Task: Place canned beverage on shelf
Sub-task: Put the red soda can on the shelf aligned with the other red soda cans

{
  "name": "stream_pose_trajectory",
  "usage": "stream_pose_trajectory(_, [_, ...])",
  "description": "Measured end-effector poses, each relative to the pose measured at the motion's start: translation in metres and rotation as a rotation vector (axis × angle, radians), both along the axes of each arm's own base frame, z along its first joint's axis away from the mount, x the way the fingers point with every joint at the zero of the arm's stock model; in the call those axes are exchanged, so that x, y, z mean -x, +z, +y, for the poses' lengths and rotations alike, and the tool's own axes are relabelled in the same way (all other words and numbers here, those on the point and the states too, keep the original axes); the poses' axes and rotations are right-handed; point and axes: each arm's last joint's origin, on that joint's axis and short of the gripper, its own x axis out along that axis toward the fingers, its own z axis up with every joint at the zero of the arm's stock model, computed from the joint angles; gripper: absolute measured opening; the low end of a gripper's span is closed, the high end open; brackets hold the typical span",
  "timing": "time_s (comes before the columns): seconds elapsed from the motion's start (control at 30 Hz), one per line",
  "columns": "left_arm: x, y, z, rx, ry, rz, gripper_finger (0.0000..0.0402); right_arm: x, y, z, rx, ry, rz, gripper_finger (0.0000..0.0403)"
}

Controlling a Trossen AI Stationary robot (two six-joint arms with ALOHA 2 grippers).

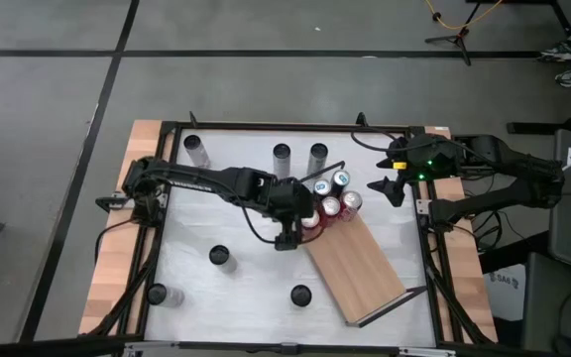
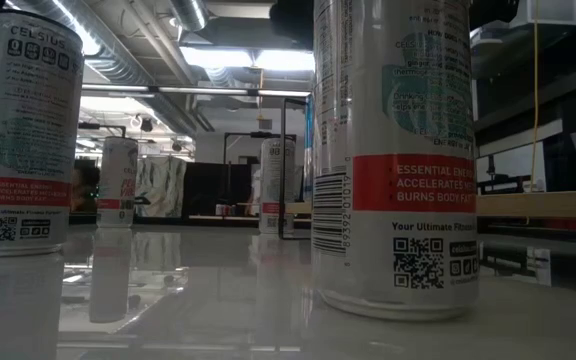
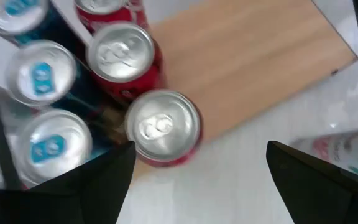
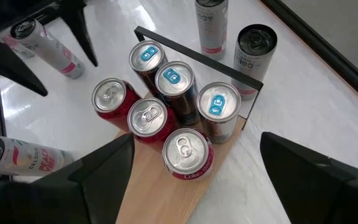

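The shelf (image 1: 357, 266), a long light-wood board, lies askew on the white counter (image 1: 236, 288), its far short end carrying a thin black wire rail (image 4: 194, 55). Against that rail stand six cans in a tight cluster: three blue-tabbed cans (image 4: 173, 79) nearest the rail and three red cans (image 4: 146, 118) on the side away from it. Five of the six sit on the board. The sixth red can (image 3: 162, 126) stands at the board's long edge, with its base hidden, so whether it is on the wood or on the counter cannot be told.

The left gripper (image 1: 285, 236) hangs just beside that red can, on the counter side of the shelf, jaws spread wide and holding nothing — the can stands free between and beyond the two dark fingers (image 3: 89, 180). The right gripper (image 1: 390, 186) waits just past the railed end of the shelf, near the counter's right rim, jaws likewise released and empty, looking down on the cluster.

Away from the shelf, tall slim white cans stand scattered on the counter: three (image 1: 282, 157) in a row beyond the railed end, and three more (image 1: 219, 256) spread across the near half, left of the board. One of them (image 2: 396, 150) fills the low view, with red label bands and a QR code, and another (image 2: 23, 140) stands at that view's left edge.
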Motion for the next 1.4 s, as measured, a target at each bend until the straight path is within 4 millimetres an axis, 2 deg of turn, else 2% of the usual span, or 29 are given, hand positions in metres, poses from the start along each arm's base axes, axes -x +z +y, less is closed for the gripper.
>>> stream_pose_trajectory(0.37, [0.008,-0.004,-0.027,0.065,0.007,0.067,0.0353,0.000,0.000,0.000,0.001,0.000,0.000,0.0337])
stream_pose_trajectory(0.57, [-0.003,-0.033,-0.049,0.068,-0.017,0.131,0.0353,0.000,0.000,0.000,0.001,0.000,0.000,0.0337])
stream_pose_trajectory(0.77, [-0.016,-0.059,-0.060,0.058,-0.032,0.166,0.0353,0.000,0.000,0.000,0.001,-0.001,0.000,0.0337])
stream_pose_trajectory(0.97, [-0.028,-0.071,-0.055,0.049,-0.008,0.142,0.0353,0.000,0.000,0.000,0.001,0.000,0.000,0.0337])
stream_pose_trajectory(1.4, [-0.035,-0.070,-0.035,0.026,0.058,0.106,0.0352,0.000,0.000,0.000,0.001,0.000,0.000,0.0337])
